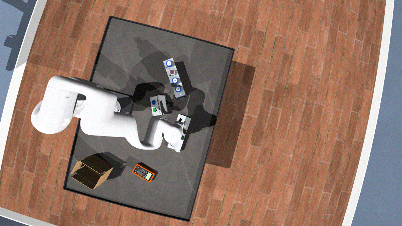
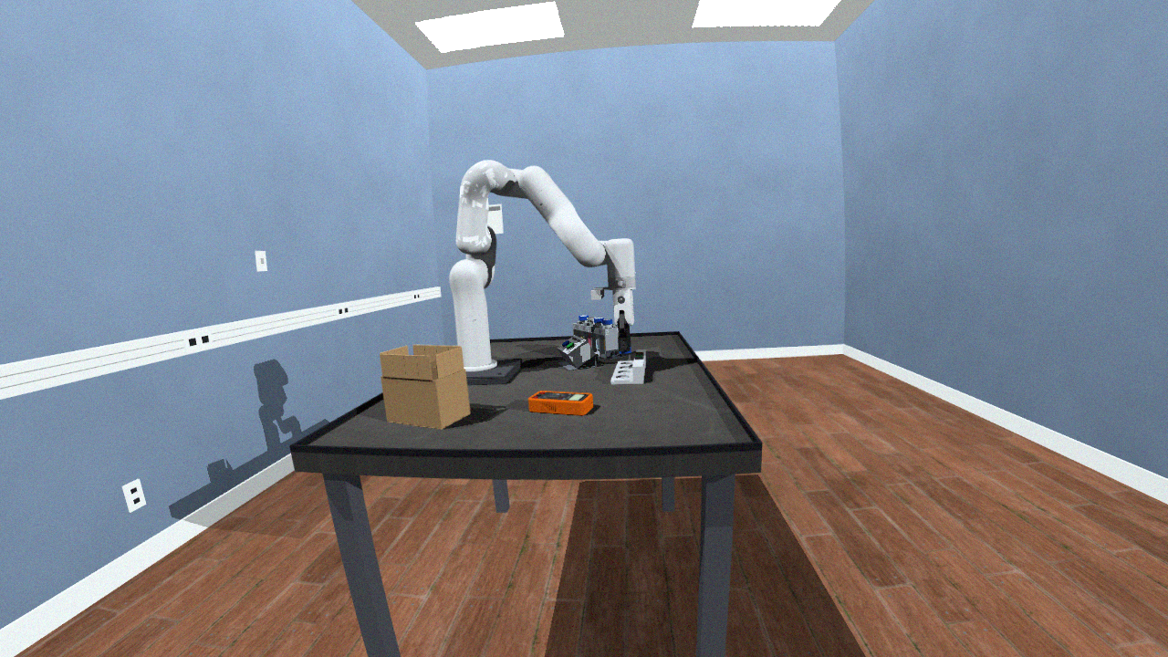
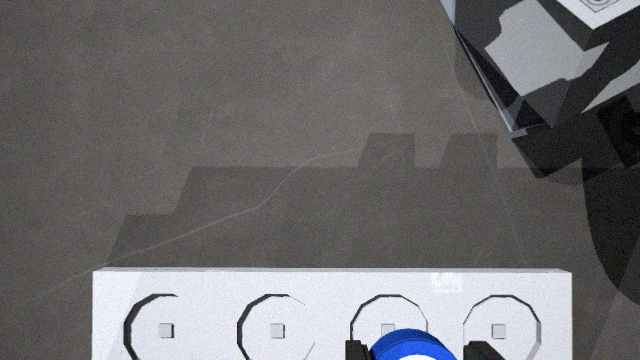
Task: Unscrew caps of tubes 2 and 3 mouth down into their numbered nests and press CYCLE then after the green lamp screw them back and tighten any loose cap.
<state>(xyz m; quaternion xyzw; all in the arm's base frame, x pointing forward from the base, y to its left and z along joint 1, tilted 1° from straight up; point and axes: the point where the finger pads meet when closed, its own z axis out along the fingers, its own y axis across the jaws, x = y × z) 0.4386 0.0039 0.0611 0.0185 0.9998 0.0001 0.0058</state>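
Note:
My gripper (image 3: 417,351) is shut on a blue cap (image 3: 412,345) and holds it over the white cap tray (image 3: 330,312). The cap hangs in front of the third nest from the left (image 3: 388,325) in the wrist view; all the nests I see are empty. In the top view the arm's wrist covers part of the tray (image 1: 183,131) and hides the fingers. On the decapping station (image 1: 174,78) the second tube from the top (image 1: 171,72) is open and reddish; the other three carry blue caps. The key housing (image 1: 157,105) has a blue key (image 1: 153,102) and a green key (image 1: 154,110).
A cardboard box (image 1: 91,171) and an orange multimeter (image 1: 143,172) lie at the table's near end. The key housing's corner (image 3: 550,60) stands at the top right of the wrist view, close to the tray. From the side, the gripper (image 2: 622,325) is just above the tray (image 2: 629,369).

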